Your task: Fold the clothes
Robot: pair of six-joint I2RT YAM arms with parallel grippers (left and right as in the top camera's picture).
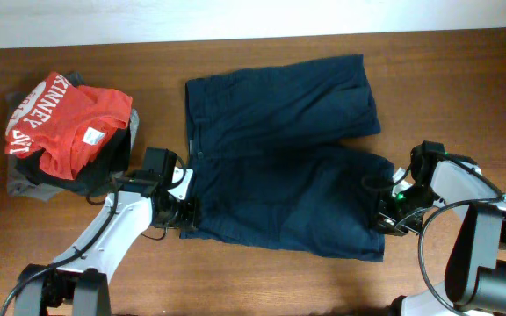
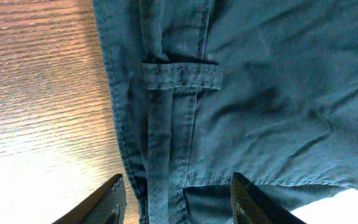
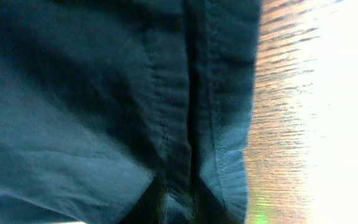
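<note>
Lying spread flat mid-tabletop (image 1: pixel 235 281), the shorts (image 1: pixel 279 167) point their waistband toward my left arm. My left end effector (image 1: pixel 185 213) sits at the waistband's near corner, fingers (image 2: pixel 107 202) apart astride its edge. My right end effector (image 1: pixel 391 216) meets the near leg's hem; I cannot tell whether it grips. A red shirt (image 1: pixel 68 123) tops a pile beyond.

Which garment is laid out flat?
The navy shorts, spread open mid-table. The red shirt and the dark garments under it are bunched in a pile at left.

Left pincer (image 2: pixel 176 202) spread wide; right pincer (image 1: pixel 386 216) low, grip unclear; both arms angled inward.
</note>
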